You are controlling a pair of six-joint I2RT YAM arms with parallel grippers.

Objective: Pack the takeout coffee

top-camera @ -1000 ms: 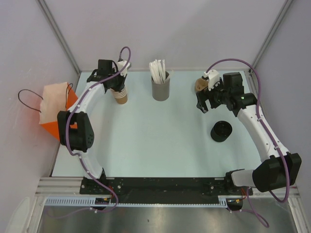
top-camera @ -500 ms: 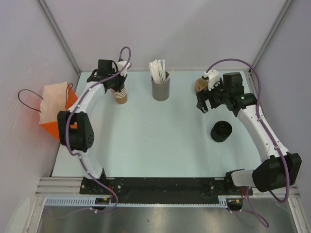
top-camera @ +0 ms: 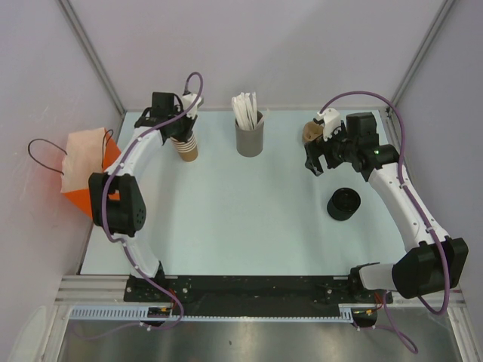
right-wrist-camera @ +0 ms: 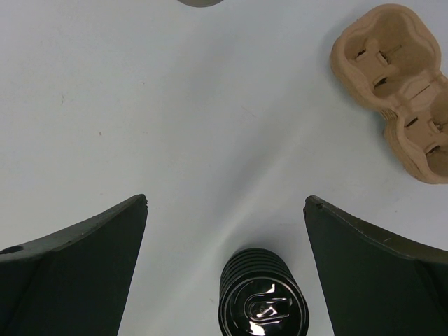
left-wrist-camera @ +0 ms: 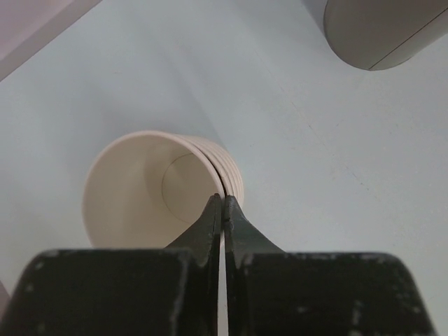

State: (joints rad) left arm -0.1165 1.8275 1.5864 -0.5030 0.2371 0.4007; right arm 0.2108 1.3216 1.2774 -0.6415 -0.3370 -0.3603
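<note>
The left gripper (left-wrist-camera: 223, 201) pinches the rim of the topmost cup (left-wrist-camera: 133, 185), presumably to free it from the stack (left-wrist-camera: 235, 178); the right gripper (right-wrist-camera: 225, 201), wide open and empty, hangs above black lids (right-wrist-camera: 262, 308).

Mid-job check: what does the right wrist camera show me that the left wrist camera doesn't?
Only the right wrist view: the right claw standing open above the stack of black lids, with the tan pulp cup carrier at the upper right. Only the left wrist view: the left claw shut on the rim of the stack of nested cups, pinching the top cup's wall. Both: the pale table and an edge of the grey holder.
</note>
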